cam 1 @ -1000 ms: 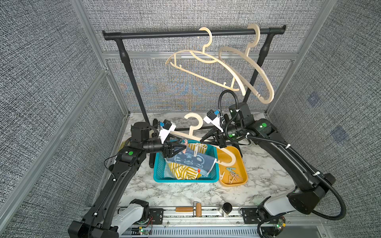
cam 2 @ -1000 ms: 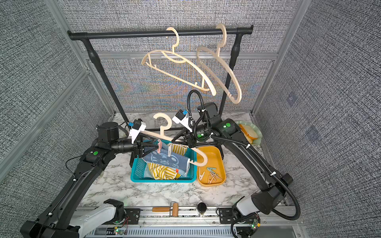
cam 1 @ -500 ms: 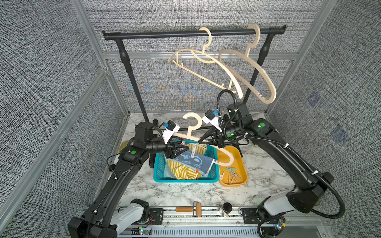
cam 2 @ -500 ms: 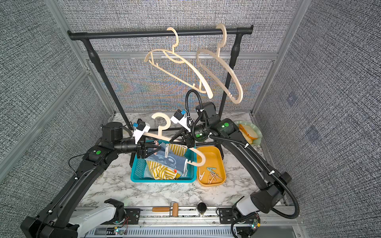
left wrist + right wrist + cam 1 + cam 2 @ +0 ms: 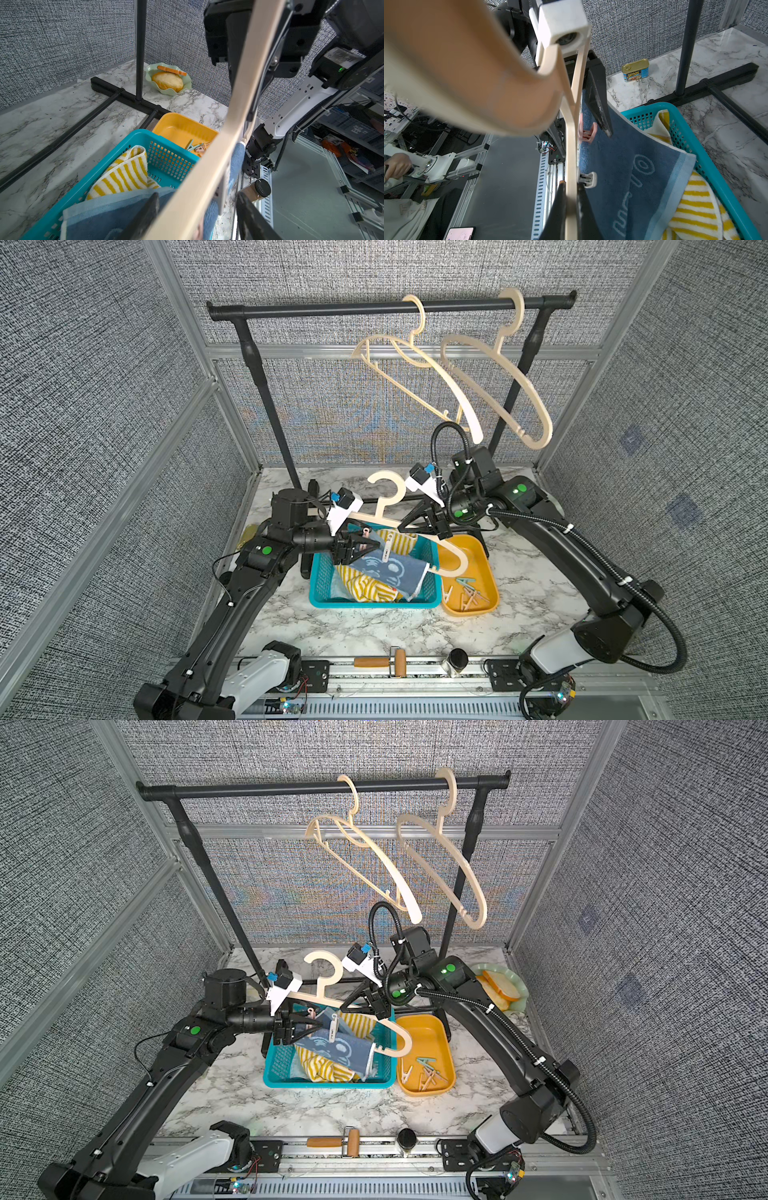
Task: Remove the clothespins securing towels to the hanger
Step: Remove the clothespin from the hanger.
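R gripper (image 5: pixel 571 184) clenched on the hanger (image 5: pixel 380 514), grabbing its arm from approx 2 o'clock in both top views. I've got the hanger tilted over the teal basket (image 5: pixel 374 603). Blue towel (image 5: pixel 390 572) is pinned to it w/ a pink clothespin (image 5: pixel 588 131) and a white clothespin (image 5: pixel 588 178); its free end droops into the basket. L gripper (image 5: pixel 197 196) comes in from 9 o'clock, jaws apart, straddling the hanger arm by the pink one; can't tell if it's touching. Striped towel (image 5: pixel 124 176) lies in the basket. Loose clothespins (image 5: pixel 467 593) sit in the orange tray (image 5: pixel 469 612), 3 o'clock of the basket.
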You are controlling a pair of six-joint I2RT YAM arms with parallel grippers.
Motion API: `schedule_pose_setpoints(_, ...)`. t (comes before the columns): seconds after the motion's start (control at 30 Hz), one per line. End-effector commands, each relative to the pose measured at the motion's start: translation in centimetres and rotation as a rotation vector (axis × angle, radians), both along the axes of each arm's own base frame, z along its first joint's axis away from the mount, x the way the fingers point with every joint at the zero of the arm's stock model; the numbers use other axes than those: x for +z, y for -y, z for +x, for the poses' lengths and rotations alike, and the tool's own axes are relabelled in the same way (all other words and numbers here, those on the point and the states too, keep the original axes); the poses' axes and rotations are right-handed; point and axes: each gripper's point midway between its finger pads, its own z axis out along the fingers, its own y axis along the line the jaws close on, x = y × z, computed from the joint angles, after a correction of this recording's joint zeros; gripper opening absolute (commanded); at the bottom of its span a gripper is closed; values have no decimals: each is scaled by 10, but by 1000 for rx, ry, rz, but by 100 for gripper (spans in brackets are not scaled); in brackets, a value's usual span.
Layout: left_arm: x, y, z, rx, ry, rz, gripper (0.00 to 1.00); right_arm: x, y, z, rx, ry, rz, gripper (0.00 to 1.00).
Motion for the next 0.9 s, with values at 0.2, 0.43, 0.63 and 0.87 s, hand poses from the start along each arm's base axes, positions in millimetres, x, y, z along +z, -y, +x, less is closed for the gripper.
schedule_pose_setpoints(0.2,1,2,-6,-50,9,-12,58,0,1,-14,76,-38,1,0)
schedule_pose_setpoints(0.43,2,0,-9,-44,16,-7,51,-3,1,-13,86,-45,-6,0)
schedule_pose_setpoints(0.63,1,0,-12,-52,17,-7,40,-5,0,-12,90,-52,-13,0)
schedule_pose_setpoints(0.87,2,0,-13,-53,18,-11,32,-8,0,-11,90,-57,-18,0)
